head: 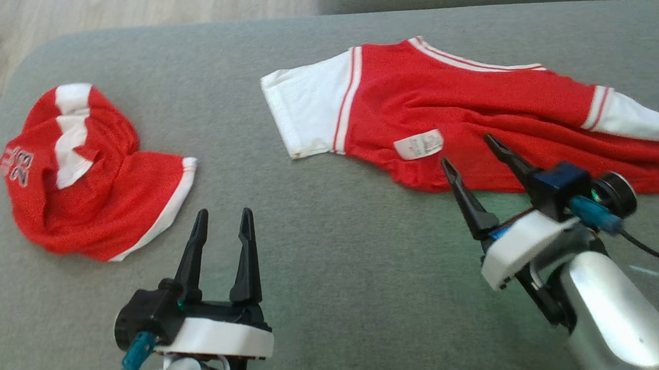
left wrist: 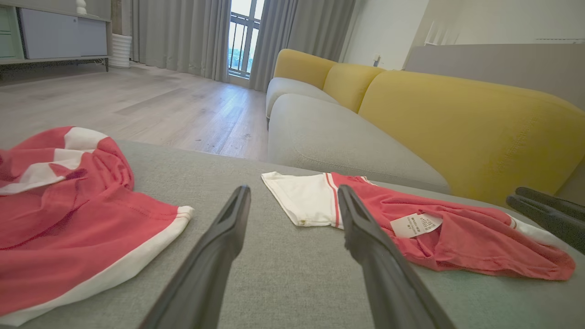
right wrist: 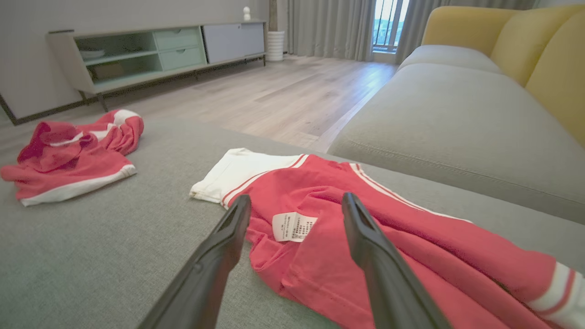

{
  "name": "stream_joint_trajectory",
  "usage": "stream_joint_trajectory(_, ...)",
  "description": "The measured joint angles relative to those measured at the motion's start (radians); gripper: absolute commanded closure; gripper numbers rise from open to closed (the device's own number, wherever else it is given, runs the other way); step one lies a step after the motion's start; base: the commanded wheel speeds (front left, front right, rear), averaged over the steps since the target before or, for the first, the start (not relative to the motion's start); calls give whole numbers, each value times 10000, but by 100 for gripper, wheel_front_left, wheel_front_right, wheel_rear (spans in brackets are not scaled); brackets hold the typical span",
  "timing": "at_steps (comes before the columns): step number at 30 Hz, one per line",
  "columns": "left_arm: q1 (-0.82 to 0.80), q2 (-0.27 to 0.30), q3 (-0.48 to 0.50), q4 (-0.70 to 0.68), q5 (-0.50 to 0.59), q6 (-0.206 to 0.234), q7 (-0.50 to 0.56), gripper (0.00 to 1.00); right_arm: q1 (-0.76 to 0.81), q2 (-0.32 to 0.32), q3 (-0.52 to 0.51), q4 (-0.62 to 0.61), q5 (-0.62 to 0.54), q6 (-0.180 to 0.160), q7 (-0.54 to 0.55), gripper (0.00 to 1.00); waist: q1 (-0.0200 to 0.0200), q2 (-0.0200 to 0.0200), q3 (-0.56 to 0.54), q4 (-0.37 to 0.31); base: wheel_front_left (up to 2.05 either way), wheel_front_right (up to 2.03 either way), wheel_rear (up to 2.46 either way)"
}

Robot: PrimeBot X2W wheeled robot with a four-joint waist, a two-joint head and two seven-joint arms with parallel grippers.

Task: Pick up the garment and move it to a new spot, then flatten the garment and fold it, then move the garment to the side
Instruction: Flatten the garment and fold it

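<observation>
Garment: red shirt point(head: 479, 104), rumpled, far right on the grey sofa seat point(head: 339, 281).
Handling: light, soft and limp; it will probably sag and bunch.
Grasp: near hem, beside the white label point(head: 418, 144).
Right hand point(head: 467, 150): wide, empty, at that hem.
Left hand point(head: 224, 212): wide, empty.

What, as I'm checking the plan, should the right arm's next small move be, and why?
Probably lower the right jaws onto the red cloth shirt with white sleeves and pinch its near hem: they stand open and empty, framing its white rectangular label, and the shirt lies rumpled.
</observation>
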Motion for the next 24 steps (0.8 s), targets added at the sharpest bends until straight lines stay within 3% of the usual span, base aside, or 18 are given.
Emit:
stream_joint_trajectory(7, -151, 0, -251, 113, -192, -25, 0, 0, -1295, -203, 1101, 1337, -217, 0, 779, 0, 0, 0, 234, 727, 0, 0, 0)
stream_joint_trajectory(15, -472, -2, -786, 228, -593, 46, 0, 0, -3493, -84, 2048, 4130, -322, 0, 2219, 0, 1, 0, 610, 1728, 0, 0, 0)
stream_joint_trajectory(24, -647, -4, -1181, 286, -878, 244, 0, 0, -5098, -408, 2140, 6652, -1085, 0, 2368, 0, 1, 0, 993, 2840, 0, 0, 0)
